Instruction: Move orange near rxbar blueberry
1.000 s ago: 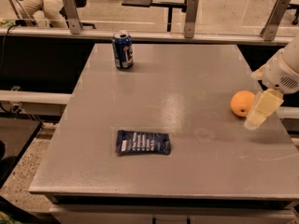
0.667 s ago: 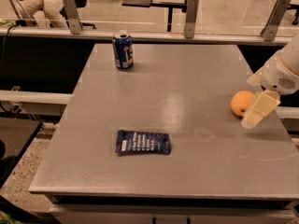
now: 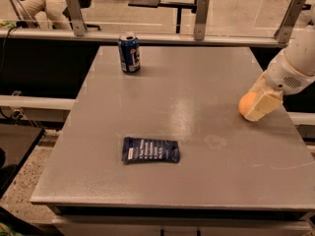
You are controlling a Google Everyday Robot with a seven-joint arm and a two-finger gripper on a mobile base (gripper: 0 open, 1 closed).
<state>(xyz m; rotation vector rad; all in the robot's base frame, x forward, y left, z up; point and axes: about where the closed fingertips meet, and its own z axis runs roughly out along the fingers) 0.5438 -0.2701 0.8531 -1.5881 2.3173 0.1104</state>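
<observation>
Three things sit on the grey table (image 3: 197, 82), whose flat top looks matte and finely speckled, with a soft sheen down its middle and a faint round smudge near the right of centre. We see the orange (image 3: 246, 104) near the right edge, about halfway back: round and smooth, with only its left part showing. The gripper (image 3: 259, 106) is right against it. Its cream, blocky plastic covers the fruit's right side and slants down toward the tabletop. We cannot tell whether it has hold of the orange or merely sits beside it. Above it the arm (image 3: 295, 65) rises up and right, a white rounded shell with a small vented patch. The rxbar (image 3: 150, 150) lies flat and face up in the near left-centre of the table, well apart from the orange. It is a dark navy rectangle of crinkled wrapper. Its long axis runs left to right, almost in line with the table's near edge, with white text lines across it and a small white patch at its left end. At the far left stands a blue can (image 3: 129, 53), an upright metal cylinder.
</observation>
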